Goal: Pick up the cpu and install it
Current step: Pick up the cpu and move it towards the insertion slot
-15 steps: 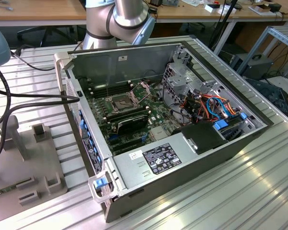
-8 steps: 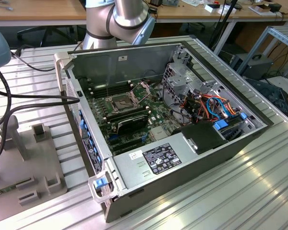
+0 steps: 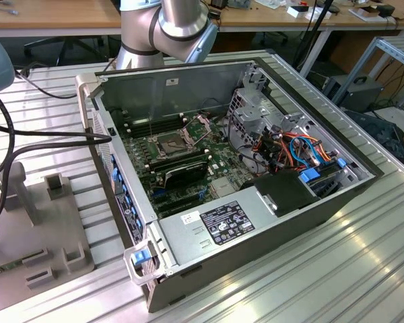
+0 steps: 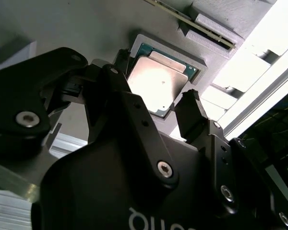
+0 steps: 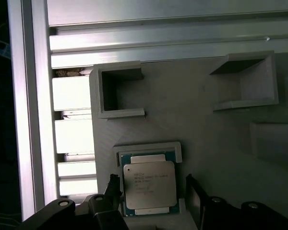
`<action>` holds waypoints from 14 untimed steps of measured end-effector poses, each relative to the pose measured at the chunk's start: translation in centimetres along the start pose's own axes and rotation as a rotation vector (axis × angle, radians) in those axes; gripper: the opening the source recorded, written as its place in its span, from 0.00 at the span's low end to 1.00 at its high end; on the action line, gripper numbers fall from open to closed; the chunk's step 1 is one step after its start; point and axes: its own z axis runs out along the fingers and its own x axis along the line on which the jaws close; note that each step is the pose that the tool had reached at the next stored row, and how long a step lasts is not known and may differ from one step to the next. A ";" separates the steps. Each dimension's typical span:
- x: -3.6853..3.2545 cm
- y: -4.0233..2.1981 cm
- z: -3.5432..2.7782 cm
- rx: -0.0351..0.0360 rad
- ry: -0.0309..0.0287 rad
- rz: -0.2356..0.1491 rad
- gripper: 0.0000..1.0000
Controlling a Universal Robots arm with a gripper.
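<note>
In the exterior view we see an open computer case (image 3: 269, 222) lying on a ribbed metal surface (image 3: 310, 282). Its motherboard (image 3: 219, 158) faces up, with the dark square socket (image 3: 170, 142) near the board's middle. The arm (image 3: 165, 27) rises behind the case, and a grey fixture (image 3: 27, 222) with raised blocks lies on the surface at the exterior view's left, well apart from the socket.

In the second wrist view we look past the black gripper (image 4: 155, 79) onto the cpu (image 4: 156, 88). It lies flat, silver top up, in a shallow framed recess of the grey fixture. The gripper is spread wide, one of its fingers (image 4: 191, 112) on each side of the chip, and it grasps nothing.

In the first wrist view the cpu (image 5: 149, 184) again sits square in its recess, just beside an empty walled pocket (image 5: 117, 91) of the fixture. The gripper (image 5: 152, 184) straddles the chip, and a gap shows between each fingertip and the chip's edge
</note>
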 end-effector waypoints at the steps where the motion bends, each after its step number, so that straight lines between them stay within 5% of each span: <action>1: 0.00 0.00 0.03 -0.0005 0.0000 -0.001 0.66; 14: 0.02 0.47 0.13 -0.0002 0.0010 -0.030 0.66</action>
